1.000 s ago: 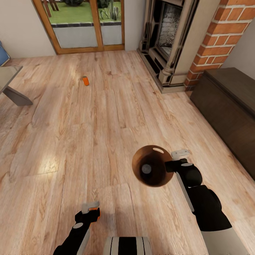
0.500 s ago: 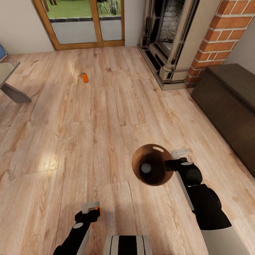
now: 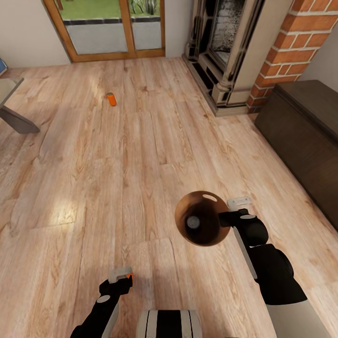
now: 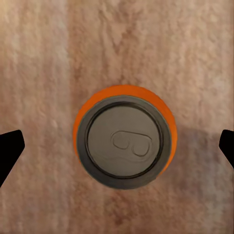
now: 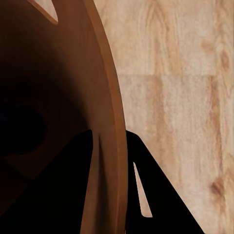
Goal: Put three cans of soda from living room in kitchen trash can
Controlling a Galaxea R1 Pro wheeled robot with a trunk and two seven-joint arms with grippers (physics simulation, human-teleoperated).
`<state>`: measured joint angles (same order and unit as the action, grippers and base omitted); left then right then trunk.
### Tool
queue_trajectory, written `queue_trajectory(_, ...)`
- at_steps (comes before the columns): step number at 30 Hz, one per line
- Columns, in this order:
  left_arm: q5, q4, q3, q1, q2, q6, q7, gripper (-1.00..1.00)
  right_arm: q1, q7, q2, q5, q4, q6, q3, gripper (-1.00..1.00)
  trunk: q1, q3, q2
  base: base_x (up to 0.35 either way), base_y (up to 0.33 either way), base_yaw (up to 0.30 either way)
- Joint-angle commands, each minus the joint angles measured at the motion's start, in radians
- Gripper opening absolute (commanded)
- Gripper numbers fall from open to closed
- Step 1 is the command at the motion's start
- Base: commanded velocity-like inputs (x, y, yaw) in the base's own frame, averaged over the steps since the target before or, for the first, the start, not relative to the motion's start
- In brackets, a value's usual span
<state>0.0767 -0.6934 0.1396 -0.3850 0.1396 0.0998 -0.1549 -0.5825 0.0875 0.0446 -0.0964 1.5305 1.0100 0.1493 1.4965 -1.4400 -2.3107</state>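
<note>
- The right tool (image 3: 226, 218) grips the rim of the bin (image 3: 202, 225), one finger inside the wall and one outside, as the right wrist view shows (image 5: 109, 161).
- The bin hangs above the wooden floor (image 3: 141, 178), its coppery-brown inside facing the head camera, with the oval handle cut-out near the rim on the far side.
- A grey can top (image 3: 193, 222) lies at the bottom of the bin; how many cans are in there cannot be told.
- The left tool (image 3: 123, 278) is low in the head view, near the robot's trunk, with a bit of orange showing at its fingers.
- In the left wrist view an orange soda can (image 4: 125, 138) with a grey top stands upright between the two dark fingertips (image 4: 9, 151), which are spread wide and well apart from the can: the left tool is open.
- A second soda can (image 3: 111, 99) stands upright on the floor far ahead, to the left, near the wood-framed glass doors (image 3: 112, 28).
- The brick fireplace (image 3: 244, 51) is ahead on the right, with a dark cabinet (image 3: 305, 136) beside it.
- A grey table leg (image 3: 16, 119) shows at the left edge.
</note>
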Motion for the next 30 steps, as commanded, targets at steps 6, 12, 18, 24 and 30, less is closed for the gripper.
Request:
queue_trajectory(6, 0.000, 0.000, 0.000, 0.000, 0.000, 0.000, 0.000, 1.00, 0.000, -0.003, 0.000, 0.007, 0.000, -0.001, 0.000, -1.00, 0.004, -0.003, -0.007, 0.000, 0.000, 0.000)
queue_trajectory(12, 0.000, 0.000, 0.000, 0.000, 0.000, 0.000, 0.000, 1.00, 0.000, -0.003, 0.000, 0.007, 0.000, -0.001, 0.000, -1.00, 0.004, -0.003, -0.007, 0.009, 0.000, 0.000)
queue_trajectory(18, 0.000, 0.000, 0.000, 0.000, 0.000, 0.000, 0.000, 1.00, 0.000, -0.003, 0.000, 0.007, 0.000, -0.001, 0.000, -1.00, 0.004, -0.003, -0.007, 0.100, 0.000, 0.000)
queue_trajectory(24, 0.000, 0.000, 0.000, 0.000, 0.000, 0.000, 0.000, 1.00, 0.000, -0.003, 0.000, 0.007, 0.000, -0.001, 0.000, -1.00, 0.004, -0.003, -0.007, 0.029, 0.000, 0.000)
queue_trajectory(30, 0.000, -0.001, 0.000, 0.000, 0.000, 0.000, 0.000, 1.00, 0.000, -0.003, 0.000, 0.007, 0.000, -0.001, 0.000, -1.00, 0.004, -0.003, -0.007, 0.007, 0.000, 0.000)
